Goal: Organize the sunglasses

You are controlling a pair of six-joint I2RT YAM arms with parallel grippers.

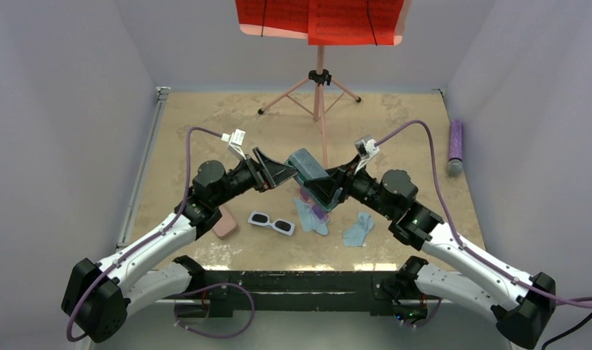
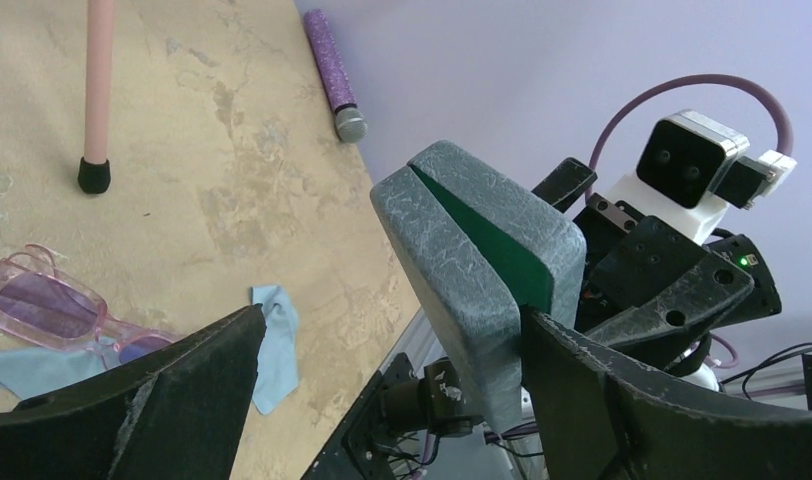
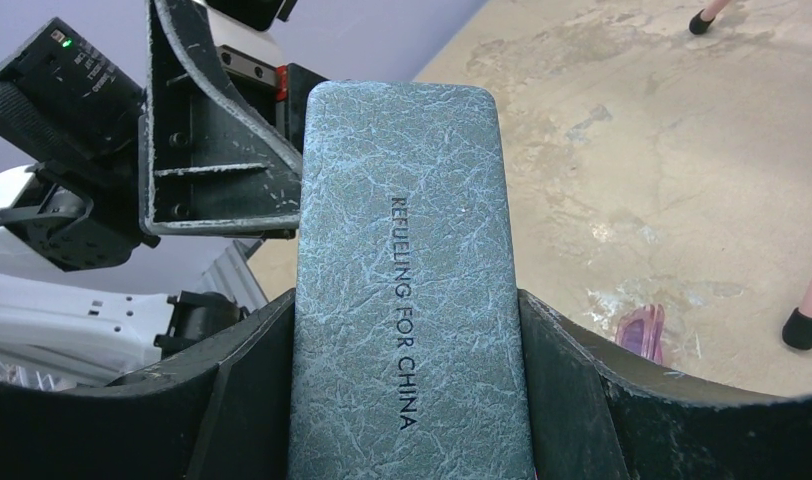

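Lavender walls box in a mottled beige table [image 1: 205, 117]. Nearest the arm bases, the white sunglasses [image 1: 271, 222] lie flat on it, with a pink case [image 1: 224, 222] just to their left beside the left arm. To their right lie two light blue cloths [image 1: 359, 230]. The pink-purple sunglasses [image 2: 52, 310] rest partly on the more central cloth, beneath the grippers. Above them, the right gripper [image 1: 324, 188] is clamped part-way open across the width of a grey-blue case [image 3: 402, 290]. It holds the case off the table, lid slightly ajar and showing green lining. The left gripper [image 1: 280, 170] is spread fully wide and grips nothing. The case's end sits between its fingers, but I cannot tell whether they touch. Beyond stands a pink-legged music stand [image 1: 319, 95], and at far right lies a purple microphone [image 1: 455, 146].
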